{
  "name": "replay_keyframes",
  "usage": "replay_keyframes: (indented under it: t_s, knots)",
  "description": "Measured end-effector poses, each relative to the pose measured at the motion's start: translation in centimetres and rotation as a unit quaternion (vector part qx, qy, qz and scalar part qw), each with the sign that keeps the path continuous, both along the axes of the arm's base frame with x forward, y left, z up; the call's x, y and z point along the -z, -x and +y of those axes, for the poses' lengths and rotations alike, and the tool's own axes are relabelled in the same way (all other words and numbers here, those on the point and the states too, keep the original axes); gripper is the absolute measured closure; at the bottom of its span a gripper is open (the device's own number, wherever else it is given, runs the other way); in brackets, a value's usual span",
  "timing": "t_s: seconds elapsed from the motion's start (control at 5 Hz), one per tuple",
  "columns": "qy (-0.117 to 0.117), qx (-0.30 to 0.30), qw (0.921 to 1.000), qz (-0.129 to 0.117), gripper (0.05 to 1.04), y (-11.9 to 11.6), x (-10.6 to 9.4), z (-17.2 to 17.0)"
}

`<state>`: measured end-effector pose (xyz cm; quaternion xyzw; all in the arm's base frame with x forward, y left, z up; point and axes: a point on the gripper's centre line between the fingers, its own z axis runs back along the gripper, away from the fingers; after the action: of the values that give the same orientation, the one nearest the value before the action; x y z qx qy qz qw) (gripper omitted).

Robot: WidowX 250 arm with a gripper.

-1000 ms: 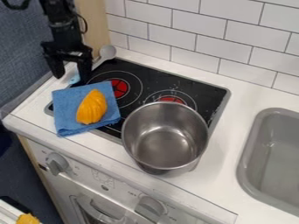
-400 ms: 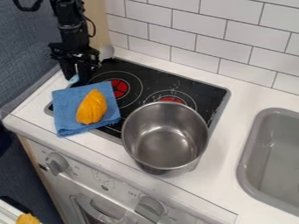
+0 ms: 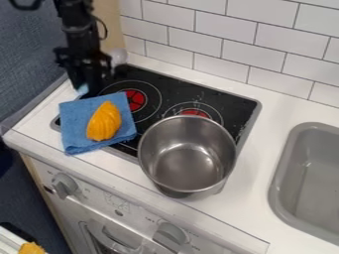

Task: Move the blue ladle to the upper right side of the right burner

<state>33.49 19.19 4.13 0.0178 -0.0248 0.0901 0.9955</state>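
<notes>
Fingers, open or closed I cannot tell, hang by the round-bowled ladle.

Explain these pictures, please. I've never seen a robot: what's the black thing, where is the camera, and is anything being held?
The black thing is a robot arm, ending in a gripper. One fixed camera looks down at a slant on a kitchen counter. The gripper is at a ladle with a light blue part, beside the stove's far left corner; whether it grips it, I cannot tell. An orange-yellow object rests on a blue cloth, near a metal pot. A grey sink is at the right.
</notes>
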Motion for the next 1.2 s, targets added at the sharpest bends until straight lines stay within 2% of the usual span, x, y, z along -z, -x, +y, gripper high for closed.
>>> replay_keyframes:
  t_s: [0.2, 0.4, 0.6, 0.8, 1.2]
  knots:
    - [0.010, 0.014, 0.9958, -0.090, 0.723, -1.1, -6.0, -3.4]
    - [0.043, 0.054, 0.9933, -0.092, 0.723, -1.8, -6.0, -8.3]
    - [0.044, 0.076, 0.9943, -0.060, 0.723, -0.9, -4.0, -13.2]
    - [0.040, 0.090, 0.9938, -0.052, 0.723, -0.9, -2.6, -16.9]
    - [0.040, 0.077, 0.9959, -0.025, 0.723, -1.4, 1.1, -21.5]
